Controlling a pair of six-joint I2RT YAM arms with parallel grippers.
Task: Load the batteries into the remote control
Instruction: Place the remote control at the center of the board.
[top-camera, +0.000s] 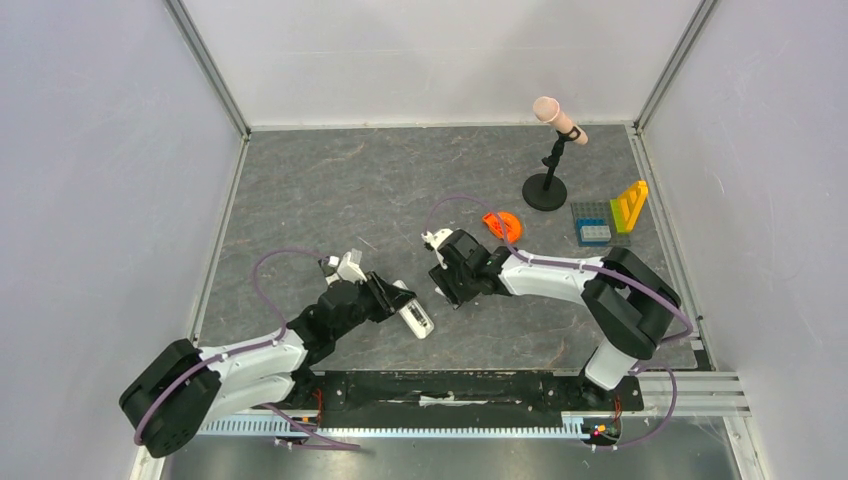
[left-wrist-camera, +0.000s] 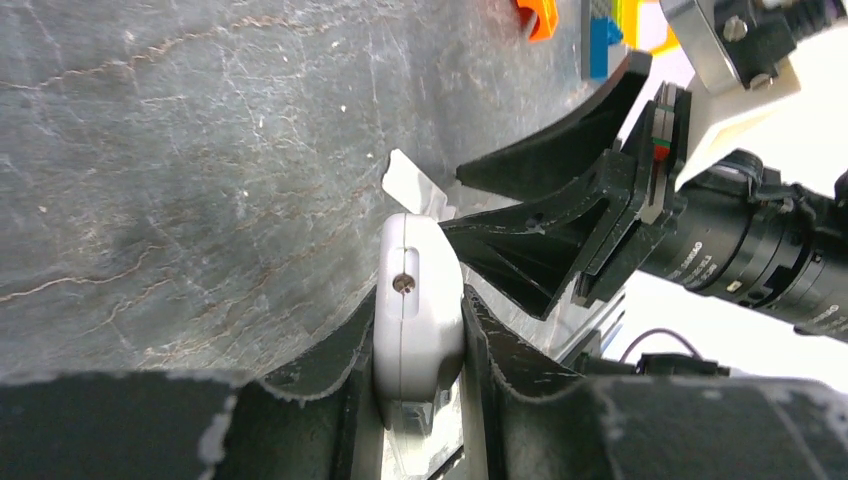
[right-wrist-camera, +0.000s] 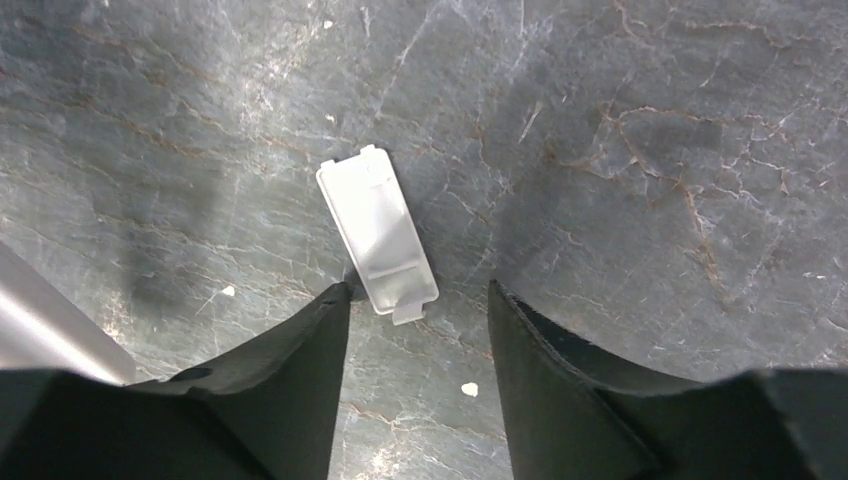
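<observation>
My left gripper (top-camera: 398, 300) is shut on the white remote control (top-camera: 416, 319) and holds it near the table's front middle. In the left wrist view the remote's rounded end (left-wrist-camera: 418, 300) is clamped between both fingers. My right gripper (top-camera: 444, 287) is open and empty, just right of the remote. In the right wrist view it (right-wrist-camera: 418, 290) hangs over a small white battery cover (right-wrist-camera: 377, 237) that lies flat on the table. The cover also shows in the left wrist view (left-wrist-camera: 406, 180). No loose batteries are in view.
An orange object (top-camera: 503, 222) lies behind the right gripper. A microphone on a black stand (top-camera: 545, 190) is at the back right. Blue and grey bricks (top-camera: 594, 226) and a yellow brick piece (top-camera: 630, 205) lie beside it. White walls enclose the grey table (top-camera: 330, 190).
</observation>
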